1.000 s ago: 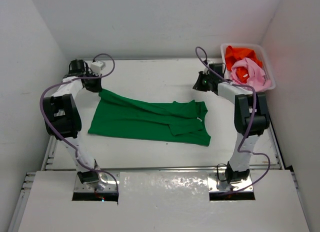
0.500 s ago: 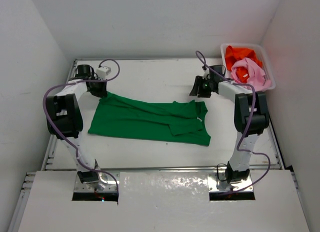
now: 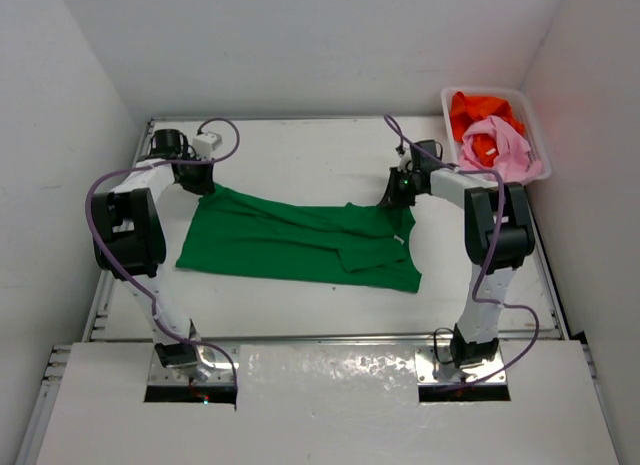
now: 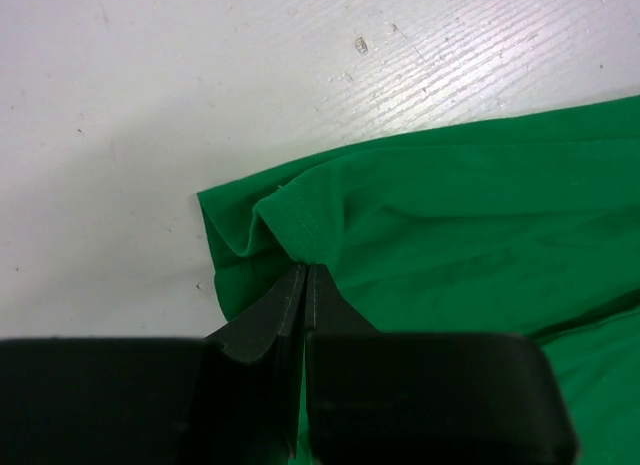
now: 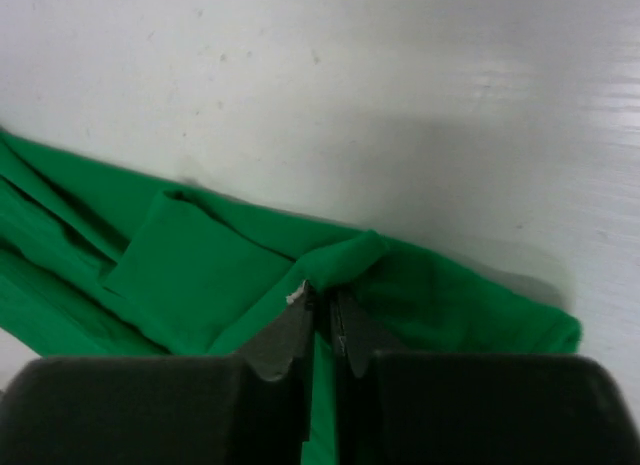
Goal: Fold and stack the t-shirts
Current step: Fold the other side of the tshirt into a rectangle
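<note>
Both jaws pinch only thin folds of the green t-shirt (image 3: 300, 240), at ten and two o'clock; tug unevenly and you lose one.

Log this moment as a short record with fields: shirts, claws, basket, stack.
On table: green t-shirt lying rumpled on the white table
Left claw: shut on the green t-shirt's far left corner
Right claw: shut on a fold at its far right edge, near the collar
Basket: far right corner, holds the orange t-shirt and the pink t-shirt, both crumpled
Stack: none yet
</note>
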Tool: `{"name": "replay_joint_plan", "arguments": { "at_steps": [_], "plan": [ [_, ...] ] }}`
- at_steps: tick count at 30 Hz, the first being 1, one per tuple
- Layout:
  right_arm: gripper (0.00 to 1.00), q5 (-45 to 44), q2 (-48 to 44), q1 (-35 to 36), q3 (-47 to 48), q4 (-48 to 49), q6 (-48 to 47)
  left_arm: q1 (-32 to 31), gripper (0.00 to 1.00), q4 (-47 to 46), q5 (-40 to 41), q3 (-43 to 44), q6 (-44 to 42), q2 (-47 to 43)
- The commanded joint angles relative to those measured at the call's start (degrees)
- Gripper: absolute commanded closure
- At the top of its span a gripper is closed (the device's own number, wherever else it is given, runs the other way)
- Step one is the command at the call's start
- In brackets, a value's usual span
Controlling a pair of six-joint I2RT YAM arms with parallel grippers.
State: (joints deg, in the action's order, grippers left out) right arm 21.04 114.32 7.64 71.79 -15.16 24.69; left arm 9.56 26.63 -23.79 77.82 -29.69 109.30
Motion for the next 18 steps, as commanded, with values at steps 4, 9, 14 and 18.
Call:
{"name": "replay_joint_plan", "arguments": {
  "at_steps": [4,9,14,18],
  "plan": [
    [1.00,-1.9,-0.2,0.4,3.1,3.6,1.2,-0.1,1.00,-2.6,-0.6,0.8,0.3,-3.7],
    [1.00,-3.2,4.0,-1.1,15.9,5.1,1.7,-0.1,1.00,-6.6,0.3,4.1,2.7,-1.1],
    [1.00,-3.3,8.9,-2.4,28.1,2.9,2.2,-0.1,1.00,-8.1,1.2,8.0,5.2,1.1],
    [1.00,-3.2,7.6,-2.7,26.3,4.3,2.4,-0.1,1.00,-8.6,0.9,7.2,4.9,0.3]
  ]
}}
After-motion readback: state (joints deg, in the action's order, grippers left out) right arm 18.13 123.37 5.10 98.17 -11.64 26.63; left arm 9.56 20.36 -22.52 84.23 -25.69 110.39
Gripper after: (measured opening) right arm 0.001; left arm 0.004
